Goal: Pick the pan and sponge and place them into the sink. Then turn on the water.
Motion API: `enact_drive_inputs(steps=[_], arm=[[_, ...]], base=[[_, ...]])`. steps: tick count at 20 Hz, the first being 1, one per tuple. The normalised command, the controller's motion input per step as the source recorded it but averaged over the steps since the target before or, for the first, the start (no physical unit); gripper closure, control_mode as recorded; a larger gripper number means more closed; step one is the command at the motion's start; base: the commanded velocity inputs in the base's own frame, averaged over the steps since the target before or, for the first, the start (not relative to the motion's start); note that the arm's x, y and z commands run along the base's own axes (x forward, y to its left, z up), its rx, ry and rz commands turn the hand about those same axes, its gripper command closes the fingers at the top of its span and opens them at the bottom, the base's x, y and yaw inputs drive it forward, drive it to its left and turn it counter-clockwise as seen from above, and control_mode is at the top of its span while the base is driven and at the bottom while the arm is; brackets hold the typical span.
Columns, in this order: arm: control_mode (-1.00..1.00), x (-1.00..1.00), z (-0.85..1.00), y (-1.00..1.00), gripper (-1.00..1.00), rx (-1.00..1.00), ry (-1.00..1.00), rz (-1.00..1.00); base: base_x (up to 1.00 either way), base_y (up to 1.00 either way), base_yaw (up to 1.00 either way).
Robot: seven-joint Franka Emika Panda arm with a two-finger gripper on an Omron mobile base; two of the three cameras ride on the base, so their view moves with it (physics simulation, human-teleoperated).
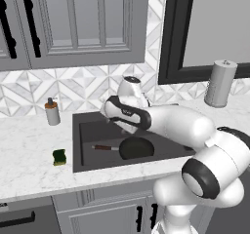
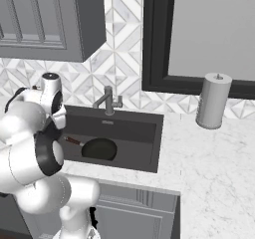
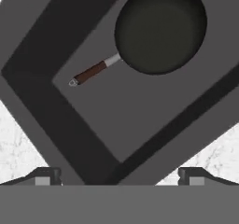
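While the hand hangs above the sink with its fingers spread wide and nothing between them, the round black pan lies flat on the sink floor, its reddish-brown handle pointing toward the left wall. The small sponge, green on top and yellow below, sits on the white marble bench just left of the sink.

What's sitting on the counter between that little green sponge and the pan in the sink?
Nothing stands between them. In the left base view, only bare white marble and the sink's dark left wall separate the sponge from the pan, whose handle points toward the sponge.
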Motion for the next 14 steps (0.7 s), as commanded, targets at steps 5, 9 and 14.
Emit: enact_drive_inputs(steps=[5,9,14], arm=[[-1.00,-0.19,-0.01,0.19,-1.00,-0.14,0.02,0.51],[-1.00,-0.19,-0.02,0.10,-1.00,-0.09,0.00,0.14],[-1.00,-0.08,0.00,0.16,-1.00,-0.14,0.00,0.21]], base=[[0.00,0.00,0.00],[0.00,0.00,0.00],[0.00,0.00,0.00]])
